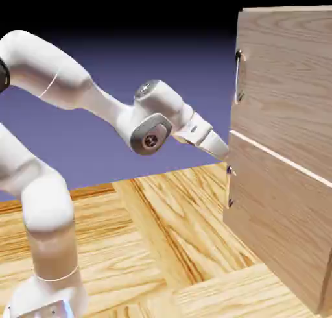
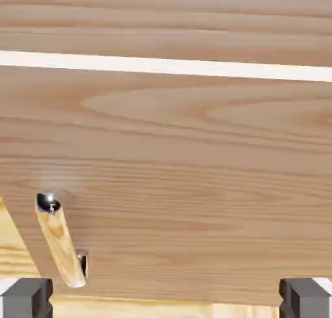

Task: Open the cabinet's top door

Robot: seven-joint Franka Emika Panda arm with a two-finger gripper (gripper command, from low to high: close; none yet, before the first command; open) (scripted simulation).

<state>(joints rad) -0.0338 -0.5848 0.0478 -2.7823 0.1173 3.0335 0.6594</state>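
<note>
- Cabinet [image 1: 285,154]: tall oak-grain box at the right of the exterior view, standing on the counter [image 1: 162,245]; two door panels stacked, split by a pale seam.
- Top door [image 1: 288,76]: upper panel, shut flush; silver bar handle [image 1: 238,75] upright near its left edge.
- Lower door handle [image 1: 229,187]: small, near the same edge, below the seam; seen close in the hand view [image 2: 59,245].
- Gripper [image 1: 224,151]: level with the seam, close against the cabinet front; jaws wide apart, finger tips [image 2: 26,297] at opposite bottom corners of the hand view, nothing between.
- Risk, judged: hand sits well under the top handle and nearer the lower one; closing here likely to catch the wrong handle or bare wood.
- Risk, judged: pushing further forward likely to butt the panel face.
- Open room: clear air left of the cabinet front and upward along its edge; counter well below.
</note>
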